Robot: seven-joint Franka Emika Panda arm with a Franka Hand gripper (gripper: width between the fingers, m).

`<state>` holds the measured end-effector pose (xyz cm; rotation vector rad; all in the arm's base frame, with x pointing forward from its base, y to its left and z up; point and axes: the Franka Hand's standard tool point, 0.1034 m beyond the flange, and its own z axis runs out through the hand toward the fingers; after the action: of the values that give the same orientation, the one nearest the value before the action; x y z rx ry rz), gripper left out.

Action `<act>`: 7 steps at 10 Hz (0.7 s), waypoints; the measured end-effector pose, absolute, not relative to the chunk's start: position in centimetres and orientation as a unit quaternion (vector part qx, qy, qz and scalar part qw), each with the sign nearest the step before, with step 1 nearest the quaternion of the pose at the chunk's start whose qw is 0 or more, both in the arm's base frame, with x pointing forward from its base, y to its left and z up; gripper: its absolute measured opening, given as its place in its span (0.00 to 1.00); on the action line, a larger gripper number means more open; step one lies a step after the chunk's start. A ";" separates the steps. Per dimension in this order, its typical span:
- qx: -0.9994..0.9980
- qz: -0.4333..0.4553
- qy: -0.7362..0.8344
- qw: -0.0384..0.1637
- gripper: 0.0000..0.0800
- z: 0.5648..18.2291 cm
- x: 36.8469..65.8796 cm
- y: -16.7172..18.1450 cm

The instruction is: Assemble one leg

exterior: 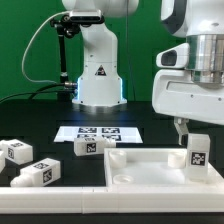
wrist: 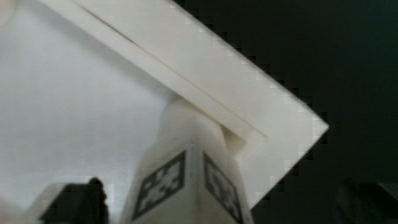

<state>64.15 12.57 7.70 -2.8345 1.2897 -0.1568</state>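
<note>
My gripper (exterior: 192, 136) is open round a leg (exterior: 197, 155), a small white block with black-and-white tags, which stands upright at the right corner of the large white tray (exterior: 140, 172). The leg's lower end touches the tray. In the wrist view the leg (wrist: 187, 175) runs down between my dark fingers (wrist: 79, 203) toward the tray's corner rim (wrist: 240, 100); the gripper (wrist: 214, 208) is open round it. Three more legs lie loose on the exterior view's left: one (exterior: 16, 151), a second (exterior: 38, 172) and a third (exterior: 88, 146).
The marker board (exterior: 100, 132) lies on the table behind the tray. The robot's white base (exterior: 98, 80) stands beyond it, with a black cable stand (exterior: 66, 60) on its left. Dark table shows past the tray's corner in the wrist view (wrist: 320, 60).
</note>
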 end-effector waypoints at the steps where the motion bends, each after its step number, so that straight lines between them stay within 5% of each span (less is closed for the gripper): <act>1: -0.919 -0.051 0.390 0.010 0.81 7.7 64.2 12.5; 3: -0.953 -0.061 0.296 0.016 0.81 7.9 64.6 12.2; 4: -0.963 -0.082 0.253 0.050 0.81 8.6 65.3 10.3; 7: -0.967 -0.081 0.235 0.051 0.81 8.5 65.3 9.7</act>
<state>65.31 9.70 8.53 -2.9442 0.7159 -0.2451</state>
